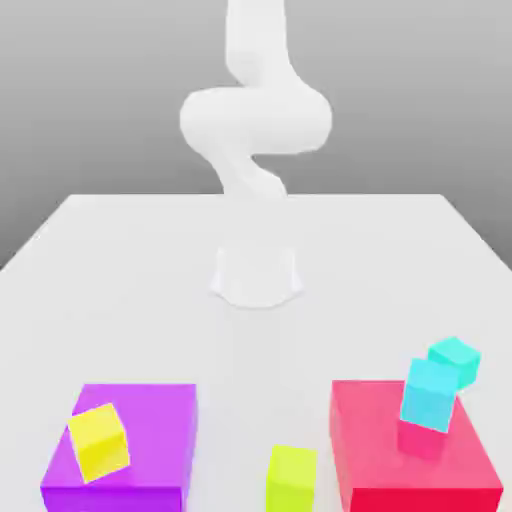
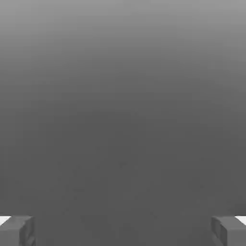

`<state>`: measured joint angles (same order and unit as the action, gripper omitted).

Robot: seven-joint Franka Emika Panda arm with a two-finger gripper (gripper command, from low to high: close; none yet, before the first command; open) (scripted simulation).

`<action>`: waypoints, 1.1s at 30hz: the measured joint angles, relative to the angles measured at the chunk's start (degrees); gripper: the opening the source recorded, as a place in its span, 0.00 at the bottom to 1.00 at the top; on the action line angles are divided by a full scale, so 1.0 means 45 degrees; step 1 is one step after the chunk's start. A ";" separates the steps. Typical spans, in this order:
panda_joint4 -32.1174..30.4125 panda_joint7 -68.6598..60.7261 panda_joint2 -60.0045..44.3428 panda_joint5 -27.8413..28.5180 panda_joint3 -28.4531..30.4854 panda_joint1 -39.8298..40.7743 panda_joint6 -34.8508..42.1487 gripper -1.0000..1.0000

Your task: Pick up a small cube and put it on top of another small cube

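The small lime yellow-green cube (image 1: 291,478) rests on the white table (image 1: 150,260) near the front edge, between two big blocks. Behind the red block's far right corner is the small turquoise cube (image 1: 457,356), partly covered by a lighter sky-blue cube (image 1: 431,393). I cannot tell what the turquoise cube rests on. In the hand view my gripper (image 2: 123,230) is open, its two grey fingertips (image 2: 17,230) wide apart with nothing between them, facing plain grey background. The white arm (image 1: 255,120) rises from its base (image 1: 256,275) at the table's middle.
A big purple block (image 1: 150,410) stands at the exterior view's front left with a tilted pure-yellow small cube (image 1: 98,441) on it. At the front right, a big red block (image 1: 380,440) carries the sky-blue cube.
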<state>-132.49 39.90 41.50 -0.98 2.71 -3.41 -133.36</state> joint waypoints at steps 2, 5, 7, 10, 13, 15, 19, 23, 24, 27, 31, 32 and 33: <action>-0.0133 -0.1155 -0.0814 -0.0236 0.0480 -0.0592 -0.0294 0.50; -0.0320 -0.2838 -0.1977 -0.0625 0.1127 -0.1382 -0.0710 0.50; -0.0447 -0.3967 -0.2746 -0.0905 0.1527 -0.1871 -0.0990 0.50; -0.0632 -0.5696 -0.3908 -0.1383 0.2035 -0.2508 -0.1400 0.50; -0.0816 -0.7434 -0.5077 -0.1872 0.2461 -0.3071 -0.1804 0.50; -0.0938 -0.8583 -0.5855 -0.2184 0.2708 -0.3415 -0.2073 0.50; -0.1183 -1.0846 -0.7407 -0.2763 0.2977 -0.3884 -0.2613 0.50; -0.1438 -1.2950 -0.8912 -0.3116 0.2953 -0.4128 -0.3185 0.50; -0.1505 -1.3433 -0.9275 -0.3144 0.2945 -0.4178 -0.3336 0.50; -0.1717 -1.4747 -1.0325 -0.3039 0.2860 -0.4156 -0.3818 0.50; -0.2022 -1.6133 -1.1617 -0.2386 0.2822 -0.4128 -0.4511 0.50; -0.2102 -1.6405 -1.1919 -0.2121 0.2843 -0.4132 -0.4689 0.50; -0.2115 -1.6646 -1.2266 -0.2044 0.2810 -0.4109 -0.4928 0.50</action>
<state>-142.01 -35.01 -13.70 -10.18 15.35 -21.90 -155.54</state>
